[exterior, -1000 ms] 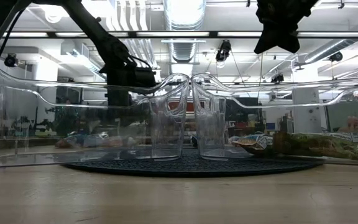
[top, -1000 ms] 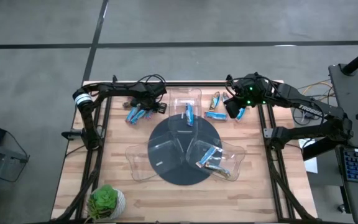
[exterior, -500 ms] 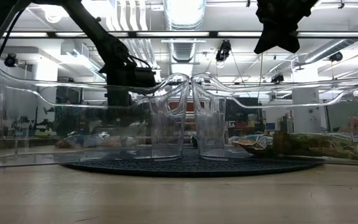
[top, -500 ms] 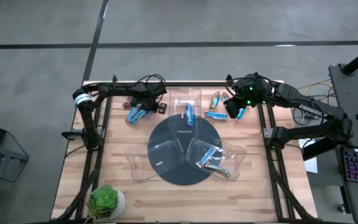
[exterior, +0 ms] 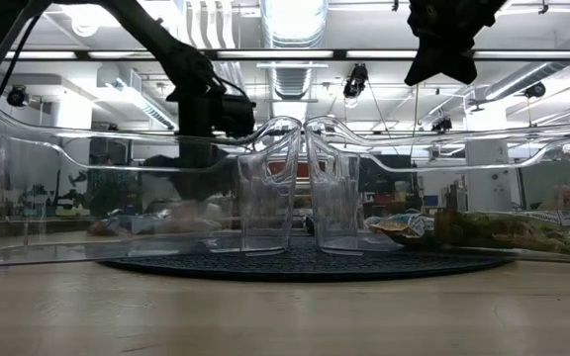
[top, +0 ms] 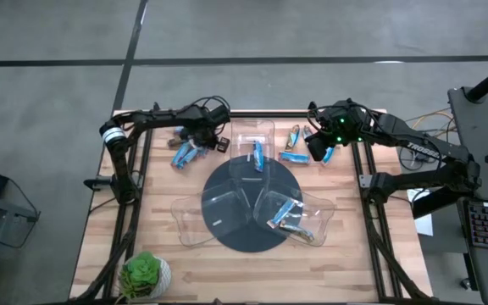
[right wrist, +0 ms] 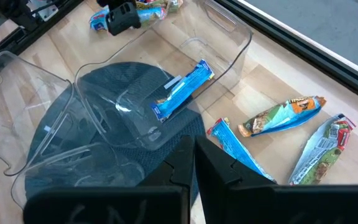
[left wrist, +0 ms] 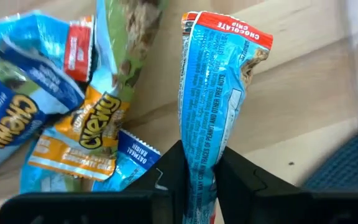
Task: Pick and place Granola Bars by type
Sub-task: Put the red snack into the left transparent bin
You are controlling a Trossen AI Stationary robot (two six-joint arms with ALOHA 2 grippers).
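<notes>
My left gripper stands at the table's far left, shut on a blue granola bar with a red end seam. Just beside it a pile of granola bars, blue and orange-tan, lies flat on the wood. Three clear trays sit on a dark round mat. The far tray holds one blue bar, and the right tray holds a few bars. My right gripper hangs shut and holding nothing above three loose bars at the far right. My left gripper pinches one end of the blue bar between its two fingers. The fingers come from above, pointing almost straight down. The bar sticks out from between them, more level than hanging, red-seamed end pointing away. Whether that end touches the wood I cannot tell.
The left tray on the mat has nothing in it. A potted plant stands at the near left corner. Bare wood lies along the table's near edge.
My left gripper has risen from the pile of bars and shifted a little toward the far tray, taking the blue bar up with it. The rest of the pile has stayed where it was.
</notes>
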